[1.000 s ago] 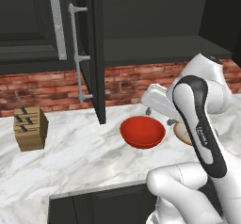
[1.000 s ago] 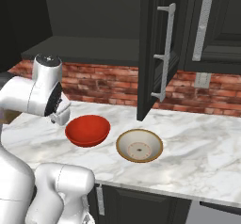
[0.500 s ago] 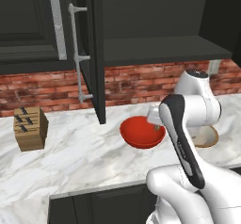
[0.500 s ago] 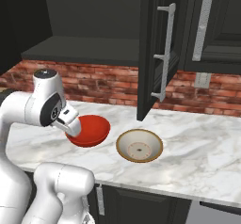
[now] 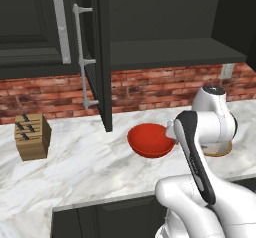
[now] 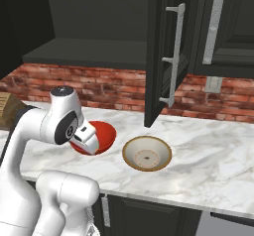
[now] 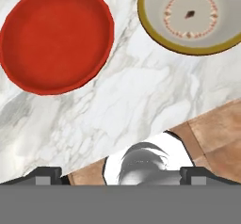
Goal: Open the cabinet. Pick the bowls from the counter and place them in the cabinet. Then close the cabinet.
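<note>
Two bowls on counter | cabinet open | gripper fingers apart, empty

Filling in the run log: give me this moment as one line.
cabinet: open | red bowl: on counter | tan-rimmed bowl: on counter, beside red bowl | tool: open, empty, above counter near both bowls
</note>
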